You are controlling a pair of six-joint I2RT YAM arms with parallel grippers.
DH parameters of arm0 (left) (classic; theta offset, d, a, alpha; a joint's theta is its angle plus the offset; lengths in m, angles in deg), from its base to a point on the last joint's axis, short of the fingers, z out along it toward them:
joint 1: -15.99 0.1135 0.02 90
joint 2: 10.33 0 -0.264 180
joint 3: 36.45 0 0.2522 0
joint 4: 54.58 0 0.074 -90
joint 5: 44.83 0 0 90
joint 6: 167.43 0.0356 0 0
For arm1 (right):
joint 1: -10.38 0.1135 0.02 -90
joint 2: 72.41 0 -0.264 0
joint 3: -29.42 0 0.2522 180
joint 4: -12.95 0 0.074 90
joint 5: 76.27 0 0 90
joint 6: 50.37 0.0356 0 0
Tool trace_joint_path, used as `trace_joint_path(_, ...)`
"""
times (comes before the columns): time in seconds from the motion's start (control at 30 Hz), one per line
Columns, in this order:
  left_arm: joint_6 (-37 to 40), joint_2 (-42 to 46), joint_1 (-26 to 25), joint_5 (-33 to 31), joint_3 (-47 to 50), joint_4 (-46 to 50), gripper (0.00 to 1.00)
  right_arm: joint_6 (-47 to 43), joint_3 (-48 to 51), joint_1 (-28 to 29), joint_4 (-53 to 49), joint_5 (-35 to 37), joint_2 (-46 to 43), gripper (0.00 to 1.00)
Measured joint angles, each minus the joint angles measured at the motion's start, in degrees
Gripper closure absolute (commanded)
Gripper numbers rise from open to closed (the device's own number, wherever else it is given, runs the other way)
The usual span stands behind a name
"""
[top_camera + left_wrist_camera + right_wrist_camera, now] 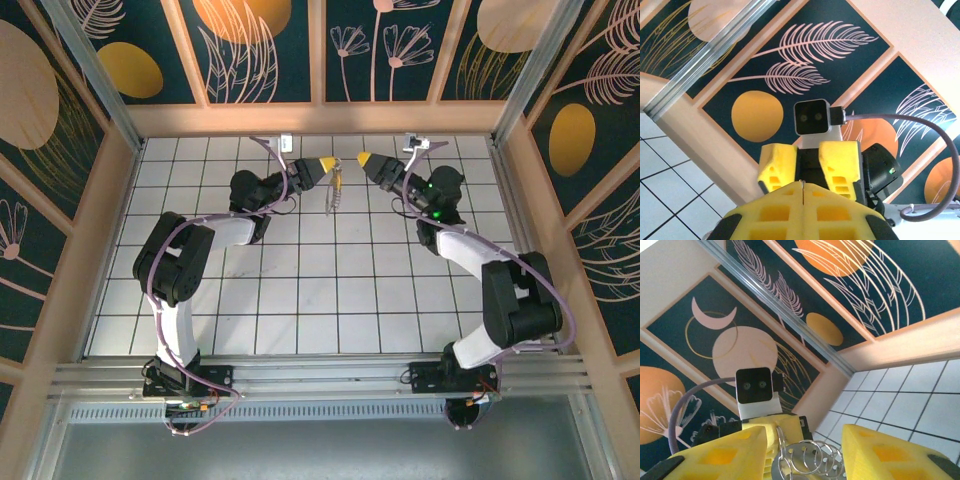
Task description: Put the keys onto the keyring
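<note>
Upper centre of the overhead frame: the two arms meet tip to tip above the white-tiled desk (300,290). We see the left end effector (329,170) clenched. In its own wrist view its yellow pads press flat together with a thin metal edge caught in the seam, and the keyring (335,197) dangles from that tip, clear of the tiles. The right end effector (363,159) faces it with fingers spread, gripping nothing; in its wrist view, silver wire coils sit low centre, in the gap between the fingers. We judge the work to be at the handover step, with the loop presented and the partner poised. We cannot pick out the keys as a separate piece, so how far along it is remains unclear. The next move calls for a fine pinch on the coil to take it, with the left grip then letting go. No brand, label or writing can be read on anything here
</note>
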Motion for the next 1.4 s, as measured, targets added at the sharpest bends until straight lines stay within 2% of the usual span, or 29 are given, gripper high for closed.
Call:
trace_joint_path(0.23,0.0,0.0,0.0,-0.9,0.2,0.0,1.00,3.0,-1.4,2.4,3.1,-0.9,2.7,0.59)
trace_joint_path(0.9,0.0,0.0,0.0,-1.0,0.3,0.0,1.00,3.5,-1.9,5.2,5.7,-1.5,5.1,0.67)
trace_joint_path(1.2,0.0,0.0,0.0,-1.0,0.3,0.0,1.00,3.5,-2.0,5.3,6.1,-1.7,6.0,0.77)
trace_joint_path(1.4,0.0,0.0,-0.2,-1.2,0.3,0.1,1.00,4.0,-2.4,5.4,6.3,-2.2,6.6,0.90)
